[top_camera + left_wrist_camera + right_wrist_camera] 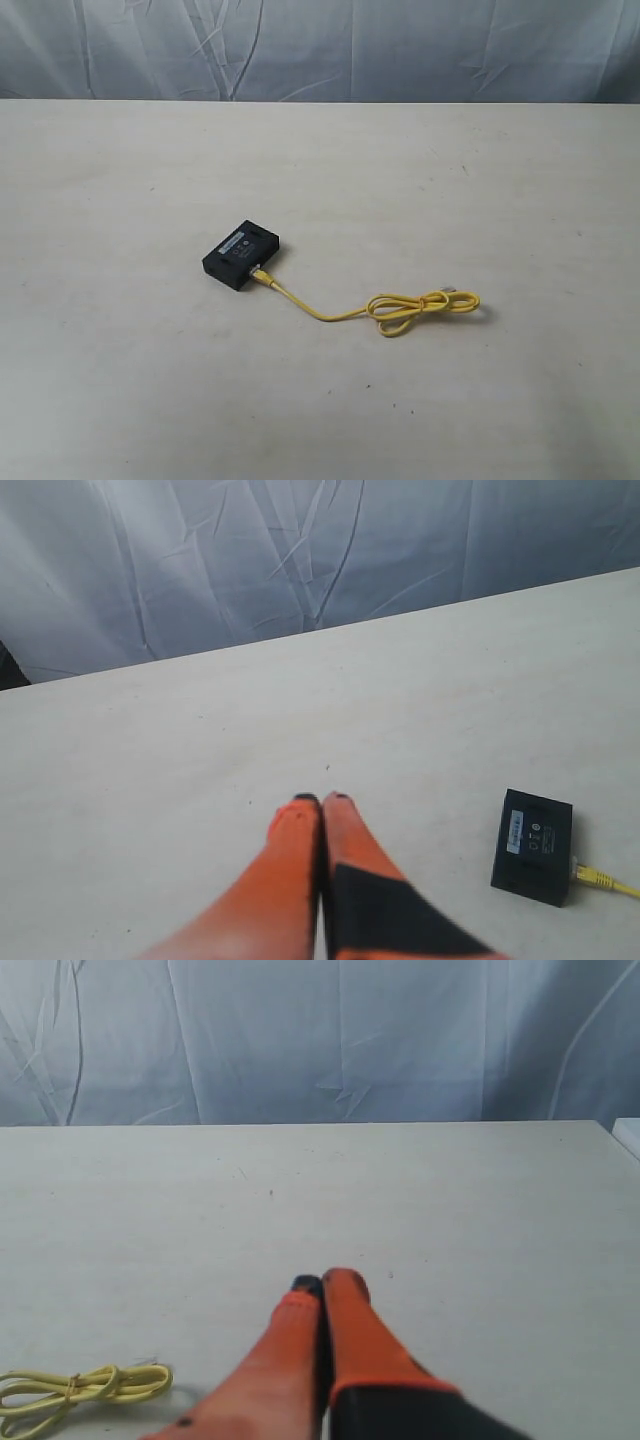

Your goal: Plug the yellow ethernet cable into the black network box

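Note:
The black network box lies flat on the pale table, left of centre in the exterior view. One end of the yellow ethernet cable sits in the box's near side; the cord runs right to a bundle of loops with a clear plug at its far end. The left wrist view shows the box and the plugged cable end off to one side of my left gripper, which is shut and empty above bare table. My right gripper is shut and empty too, with the cable loops lying apart from it. Neither arm appears in the exterior view.
A wrinkled blue-grey cloth backdrop hangs behind the table's far edge. The table's corner edge shows in the right wrist view.

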`<state>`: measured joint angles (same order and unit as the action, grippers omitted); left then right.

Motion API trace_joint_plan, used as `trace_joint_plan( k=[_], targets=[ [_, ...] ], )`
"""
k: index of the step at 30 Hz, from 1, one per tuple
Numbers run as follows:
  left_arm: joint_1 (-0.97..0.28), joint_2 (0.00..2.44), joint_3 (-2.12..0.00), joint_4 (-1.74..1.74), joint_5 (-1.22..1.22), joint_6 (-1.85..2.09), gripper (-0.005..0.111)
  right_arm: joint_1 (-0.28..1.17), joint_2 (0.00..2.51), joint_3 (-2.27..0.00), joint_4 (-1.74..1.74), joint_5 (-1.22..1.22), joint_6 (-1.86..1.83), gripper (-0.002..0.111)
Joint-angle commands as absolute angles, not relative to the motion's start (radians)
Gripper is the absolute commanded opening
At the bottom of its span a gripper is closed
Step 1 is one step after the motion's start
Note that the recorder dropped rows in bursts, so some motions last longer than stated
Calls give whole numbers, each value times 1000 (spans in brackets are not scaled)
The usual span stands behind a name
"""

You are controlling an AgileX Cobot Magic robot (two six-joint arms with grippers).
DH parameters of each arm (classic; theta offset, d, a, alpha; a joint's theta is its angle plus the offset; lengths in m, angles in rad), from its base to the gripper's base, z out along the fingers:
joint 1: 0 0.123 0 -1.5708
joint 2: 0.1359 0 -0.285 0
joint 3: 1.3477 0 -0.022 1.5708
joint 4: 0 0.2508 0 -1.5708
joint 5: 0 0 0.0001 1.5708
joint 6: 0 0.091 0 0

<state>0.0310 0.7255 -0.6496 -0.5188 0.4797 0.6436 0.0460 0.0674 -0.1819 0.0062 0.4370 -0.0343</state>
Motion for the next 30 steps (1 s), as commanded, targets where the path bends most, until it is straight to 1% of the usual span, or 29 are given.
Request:
trace_joint_plan(
  k=[1,10,14,18,21,30],
  targets=[
    [28,715,-646,-522,477,635,0,40,61,-175,-9,441,-23,0],
    [28,715,-646,-522,477,635,0,102,41,-175,-28,445,-20,0],
    [28,715,-646,-522,477,635,0,102,10,-139,-24,436,-19,0],
    [28,715,-646,-522,477,635,0,102,0,-7,48,366,-19,0],
    [28,715,-646,-522,472,635,0,102,0,0,83,295,-16,0],
    [28,715,-646,-520,472,635,0,102,0,0,87,303,-16,0]
  ],
)
